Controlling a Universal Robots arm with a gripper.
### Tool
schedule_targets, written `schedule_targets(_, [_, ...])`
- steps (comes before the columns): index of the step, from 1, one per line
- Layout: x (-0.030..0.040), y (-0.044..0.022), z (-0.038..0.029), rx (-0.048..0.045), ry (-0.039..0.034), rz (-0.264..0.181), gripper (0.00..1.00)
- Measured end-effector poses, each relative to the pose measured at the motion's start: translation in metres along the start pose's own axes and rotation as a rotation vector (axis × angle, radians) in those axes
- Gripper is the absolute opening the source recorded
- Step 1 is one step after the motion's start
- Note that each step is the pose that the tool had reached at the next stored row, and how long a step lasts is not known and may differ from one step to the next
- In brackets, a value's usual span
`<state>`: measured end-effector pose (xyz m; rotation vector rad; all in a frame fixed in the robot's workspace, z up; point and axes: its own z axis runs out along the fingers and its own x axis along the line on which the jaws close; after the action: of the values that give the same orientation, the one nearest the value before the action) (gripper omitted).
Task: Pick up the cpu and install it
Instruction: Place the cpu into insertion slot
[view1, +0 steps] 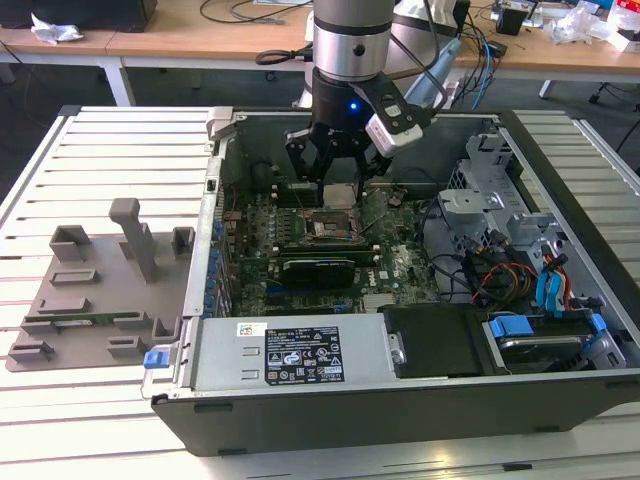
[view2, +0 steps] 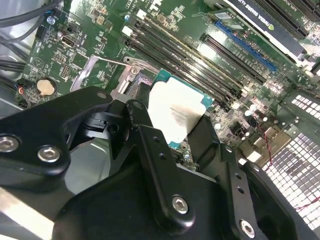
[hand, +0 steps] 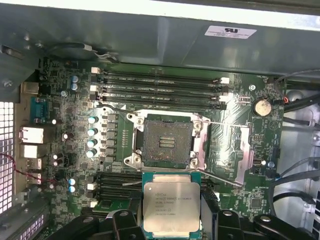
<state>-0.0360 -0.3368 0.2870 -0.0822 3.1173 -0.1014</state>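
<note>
The cpu, a flat square chip with a silvery top and a green edge, hangs between my gripper's black fingers. The gripper is shut on two of its opposite sides. In the exterior view the gripper reaches down into the open computer case, and the cpu sits just above and slightly behind the socket. In the first wrist view the dark, metal-framed socket lies bare on the green motherboard, apart from the chip. The second wrist view shows the cpu tilted in the gripper.
The socket's retention frame and thin lever are swung open beside it. Memory slots run along the socket's far side. A power supply, drive cage and cables crowd the case. A grey plastic tray lies on the slatted table.
</note>
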Motion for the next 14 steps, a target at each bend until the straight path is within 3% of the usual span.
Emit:
schedule_targets(8, [0.0000, 0.0000, 0.0001, 0.0023, 0.0069, 0.104, 0.55])
schedule_targets(14, [0.0000, 0.0000, 0.0003, 0.0064, 0.0159, 0.242, 0.55])
